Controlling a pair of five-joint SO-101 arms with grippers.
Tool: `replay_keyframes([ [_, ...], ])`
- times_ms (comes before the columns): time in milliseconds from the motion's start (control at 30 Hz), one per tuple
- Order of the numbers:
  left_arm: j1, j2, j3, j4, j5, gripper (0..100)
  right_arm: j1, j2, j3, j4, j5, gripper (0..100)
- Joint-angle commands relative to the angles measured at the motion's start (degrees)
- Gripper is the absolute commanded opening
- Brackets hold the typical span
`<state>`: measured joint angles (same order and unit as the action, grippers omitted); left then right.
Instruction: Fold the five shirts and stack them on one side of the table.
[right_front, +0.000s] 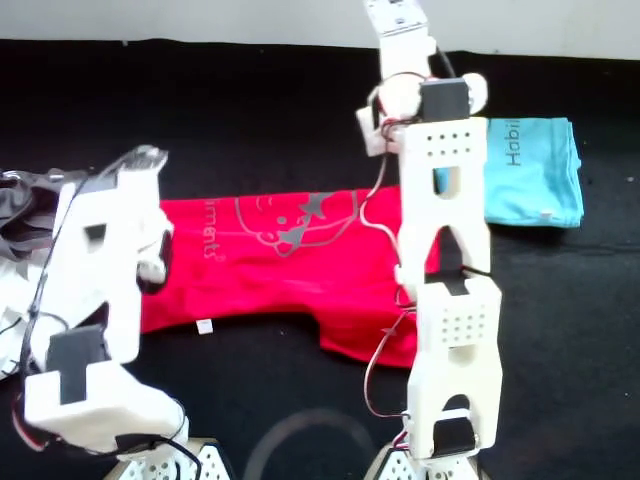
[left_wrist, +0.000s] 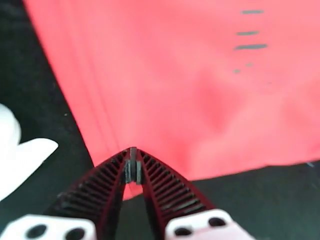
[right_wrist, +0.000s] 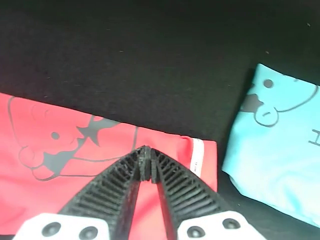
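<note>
- The red shirt (right_front: 270, 270) (left_wrist: 175, 90) (right_wrist: 75, 185) is lying spread flat across the middle of the black table (right_front: 250, 110), with its printed figure facing up and its long side running left to right.
- A small white label (right_front: 204, 325) is showing at the shirt's near edge. The near hem is dipping towards the right arm (right_front: 445, 300), which is standing over the shirt's right end.
- The turquoise shirt (right_front: 530, 175) (right_wrist: 275, 160) is sitting folded near the far right corner of the table. It is lying apart from the red shirt, with a strip of black surface between them.
- A heap of grey and white garments (right_front: 20, 220) is bunching at the left edge, beside the left arm (right_front: 95, 290).
- The left gripper (left_wrist: 131, 170) is hanging right over the red shirt's hem with its jaws pressed together at the tips. I cannot tell whether any cloth is being pinched.
- The right gripper (right_wrist: 145, 167) is hovering above the red shirt near its far edge, close to a white tag (right_wrist: 197, 157). Its jaws are closed tip to tip.
- A broad band of black surface is running between the red shirt's far edge and the table's far edge.
- A narrower band is lying between the near hem and the arm bases.
</note>
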<state>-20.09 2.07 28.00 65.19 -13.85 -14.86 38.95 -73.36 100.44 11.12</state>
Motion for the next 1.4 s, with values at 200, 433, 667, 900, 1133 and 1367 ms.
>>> replay_keyframes([
  [200,-4.62,-5.05,14.46,-20.31,0.26,1,-3.91,-8.92,7.78,0.84,-0.53,0.6],
  [433,-4.26,-5.05,15.52,-21.45,0.35,1,-7.25,-29.93,46.90,0.40,-0.18,0.6],
  [667,-4.26,-5.05,15.60,-21.45,0.35,1,-12.88,-47.34,90.24,-14.55,2.11,0.6],
  [900,-4.26,-5.05,15.60,-21.36,0.35,1,-12.97,-52.97,112.22,-29.93,5.63,0.6],
  [1133,-4.26,-5.05,15.60,-21.36,0.35,1,-5.67,-44.88,115.56,-42.15,5.80,0.6],
  [1367,-4.26,-5.05,15.60,-21.45,0.35,1,-3.91,-44.70,108.97,-39.08,5.71,0.6],
])
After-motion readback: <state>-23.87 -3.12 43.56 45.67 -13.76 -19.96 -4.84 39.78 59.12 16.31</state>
